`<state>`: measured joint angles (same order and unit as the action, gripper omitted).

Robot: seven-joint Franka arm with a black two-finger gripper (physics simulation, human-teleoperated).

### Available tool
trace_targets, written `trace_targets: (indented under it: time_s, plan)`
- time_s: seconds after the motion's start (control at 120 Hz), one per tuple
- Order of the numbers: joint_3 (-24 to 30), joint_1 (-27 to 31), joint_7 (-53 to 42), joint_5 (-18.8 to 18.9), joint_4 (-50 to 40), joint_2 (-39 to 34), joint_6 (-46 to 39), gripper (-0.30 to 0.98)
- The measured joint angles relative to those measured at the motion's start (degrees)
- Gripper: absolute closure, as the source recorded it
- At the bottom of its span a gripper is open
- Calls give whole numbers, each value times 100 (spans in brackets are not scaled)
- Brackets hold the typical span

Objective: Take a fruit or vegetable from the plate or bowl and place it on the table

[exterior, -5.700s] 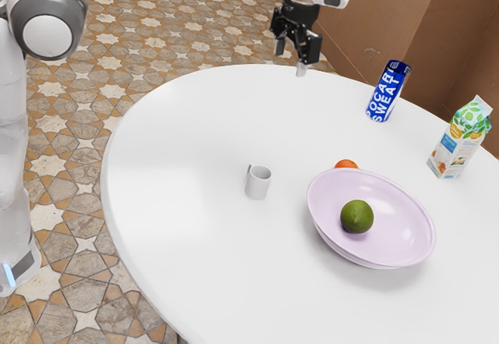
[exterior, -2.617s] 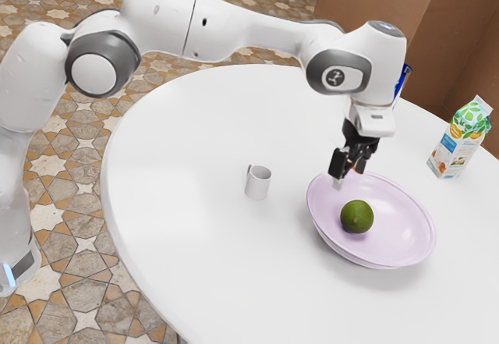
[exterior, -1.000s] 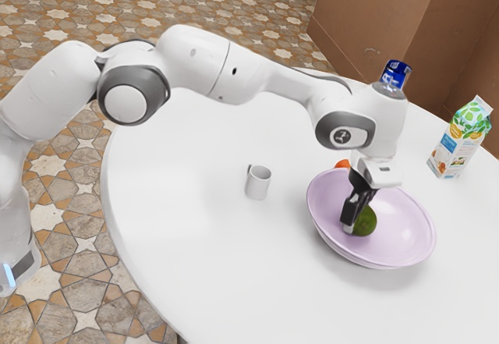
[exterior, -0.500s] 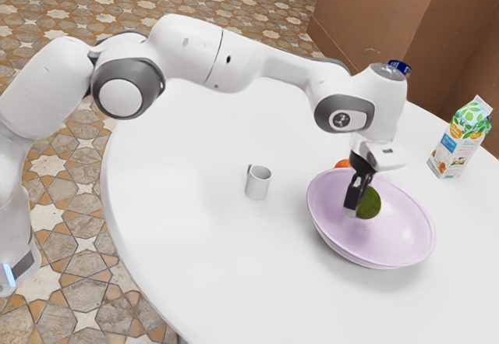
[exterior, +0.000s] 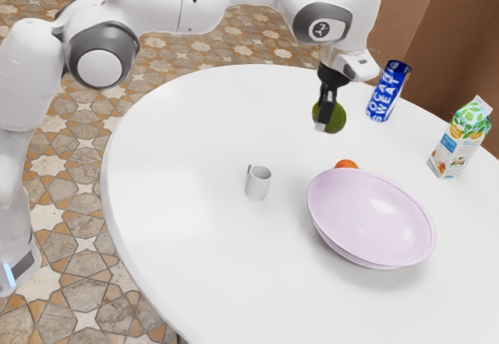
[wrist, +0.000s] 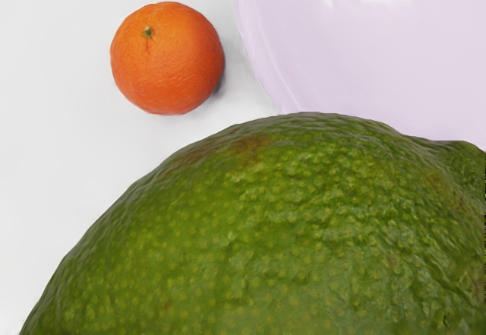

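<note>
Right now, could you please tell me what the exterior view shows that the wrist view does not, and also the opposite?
Exterior view: the small mug, the blue can, the carton, the tiled floor, and the gripper holding the green fruit above the table.
Wrist view: the stem mark on the orange fruit and brownish patches on the green fruit's skin.
Both: the green fruit, the orange fruit, the pale purple bowl and the table.
</note>
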<state>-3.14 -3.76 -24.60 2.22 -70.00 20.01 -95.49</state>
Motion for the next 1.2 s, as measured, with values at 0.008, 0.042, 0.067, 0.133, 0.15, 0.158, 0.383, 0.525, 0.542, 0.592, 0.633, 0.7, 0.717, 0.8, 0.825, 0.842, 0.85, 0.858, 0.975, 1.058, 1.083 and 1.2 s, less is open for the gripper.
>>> trace_targets:
  time_s: [0.008, 0.042, 0.067, 0.133, 0.15, 0.158, 0.383, 0.525, 0.542, 0.592, 0.633, 0.7, 0.717, 0.8, 0.825, 0.842, 0.85, 0.858, 0.975, 1.058, 1.083, 1.2]
  plan:
    - [-39, 4, 9, -2, -1, -4, 25, 25]
    - [-206, 10, 50, -7, -2, -20, 122, 25]
    - [-337, 18, 83, -10, -1, -30, 196, 25]
    - [-638, 58, 167, -23, -3, -33, 360, 25]
    - [-677, 93, 188, -26, -5, -28, 394, 25]
    - [-693, 111, 198, -27, -6, -26, 410, 25]
    - [-779, 676, 429, -55, -70, 228, 619, 25]
    - [-774, 905, 533, -123, -82, 506, 567, 25]
    - [-773, 932, 544, -139, -82, 542, 549, 25]
    - [-772, 995, 573, -198, -83, 652, 495, 25]
    - [-772, 1041, 594, -258, -78, 739, 453, 25]
    - [-770, 1065, 625, -325, -78, 842, 353, 25]
    - [-768, 1069, 633, -337, -78, 862, 331, 25]
    - [-767, 1071, 668, -376, -82, 905, 249, 22]
    - [-769, 1070, 678, -383, -83, 909, 232, 20]
    - [-770, 1070, 685, -388, -83, 910, 222, 19]
    - [-771, 1070, 688, -390, -83, 911, 218, 19]
    - [-771, 1070, 691, -392, -84, 911, 214, 18]
    - [-774, 1071, 730, -421, -83, 906, 191, 7]
    - [-775, 1073, 752, -435, -80, 897, 191, 4]
    - [-775, 1072, 758, -437, -79, 897, 191, 4]
    - [-775, 1076, 785, -445, -78, 895, 190, 2]
